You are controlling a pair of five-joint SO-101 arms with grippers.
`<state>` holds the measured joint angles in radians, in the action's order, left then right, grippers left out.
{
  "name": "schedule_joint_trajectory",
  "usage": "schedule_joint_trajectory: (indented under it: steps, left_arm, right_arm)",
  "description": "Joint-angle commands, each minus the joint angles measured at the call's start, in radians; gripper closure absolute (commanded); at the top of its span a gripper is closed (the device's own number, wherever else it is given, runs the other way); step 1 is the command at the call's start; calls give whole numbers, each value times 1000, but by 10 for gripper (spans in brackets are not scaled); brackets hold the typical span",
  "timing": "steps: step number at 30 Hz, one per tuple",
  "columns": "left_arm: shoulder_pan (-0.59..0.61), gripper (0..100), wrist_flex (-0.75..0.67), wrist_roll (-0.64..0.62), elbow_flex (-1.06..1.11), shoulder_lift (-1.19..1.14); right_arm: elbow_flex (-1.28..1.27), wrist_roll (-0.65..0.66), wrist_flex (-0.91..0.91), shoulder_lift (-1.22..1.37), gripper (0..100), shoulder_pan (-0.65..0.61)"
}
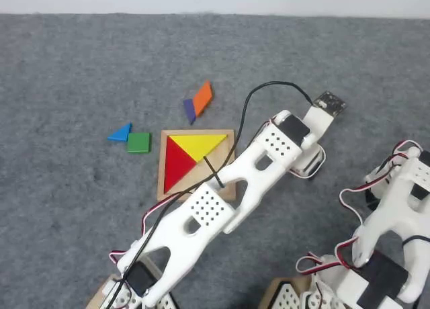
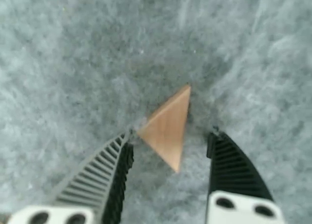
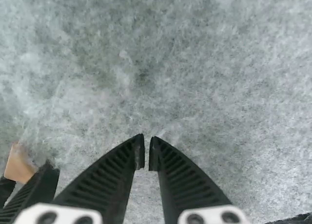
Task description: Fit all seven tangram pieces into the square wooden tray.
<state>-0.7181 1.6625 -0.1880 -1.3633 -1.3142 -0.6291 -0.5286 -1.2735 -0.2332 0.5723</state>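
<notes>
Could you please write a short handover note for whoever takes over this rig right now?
Left gripper: open, either side of a tan triangle on the felt.
Right gripper: shut, empty, over felt.
Done: yellow triangle and red triangle lie in the tray.
Left: tan triangle, then blue triangle, green square, purple piece and orange piece, all on the felt outside the tray.

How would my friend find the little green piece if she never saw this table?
Find the square wooden tray on the grey mat, with the yellow triangle and red triangle inside. Just left of its far left corner in the high view sit two small pieces. Yours is the green square, nearest the tray; its neighbour is a blue triangle.
</notes>
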Motion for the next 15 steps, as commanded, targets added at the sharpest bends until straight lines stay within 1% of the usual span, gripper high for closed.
schedule_joint_trajectory:
  steps: [1, 11, 15]
  left_arm:
    - [-6, 758, -55, -2, -5, 78]
    - [-5, 761, -54, -2, -5, 75]
    - [-6, 807, -55, -2, -5, 75]
  right_arm:
    - [8, 14, 8, -58, 969, 16]
    - [8, 14, 8, -58, 969, 15]
    - [8, 14, 7, -58, 969, 15]
